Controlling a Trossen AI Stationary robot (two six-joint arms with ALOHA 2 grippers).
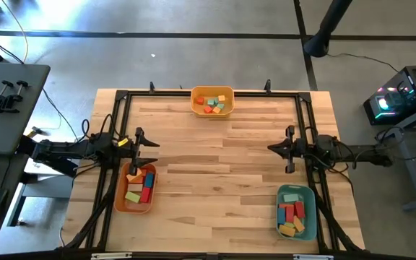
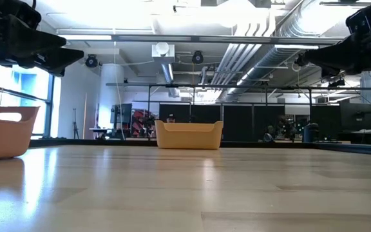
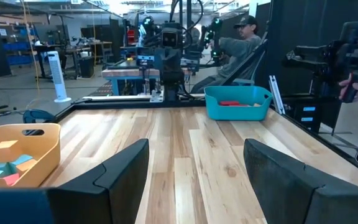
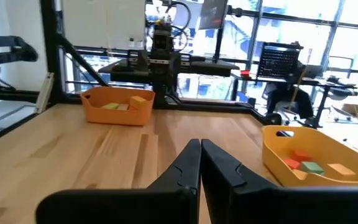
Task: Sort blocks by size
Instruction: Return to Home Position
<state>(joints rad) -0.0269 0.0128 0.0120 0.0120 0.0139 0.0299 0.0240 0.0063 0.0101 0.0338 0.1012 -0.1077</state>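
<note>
The blocks lie sorted into three bins. Small ones (image 1: 212,104) are in the yellow bin (image 1: 196,108) at the far middle of the table. Others (image 1: 140,186) fill the orange bin (image 1: 120,204) at the near left, and longer ones (image 1: 292,212) the teal bin (image 1: 310,217) at the near right. My left gripper (image 3: 194,177) hovers level at the left edge, above the orange bin's far end, open with nothing between its fingers. My right gripper (image 4: 201,163) hovers level at the right edge, shut and empty, pointing at the left arm.
A black frame (image 1: 215,92) runs along the table's far and side edges. The wide middle of the wooden table (image 1: 215,159) lies between the two grippers. Beyond the table's right side a seated person (image 3: 246,34) shows in the left wrist view.
</note>
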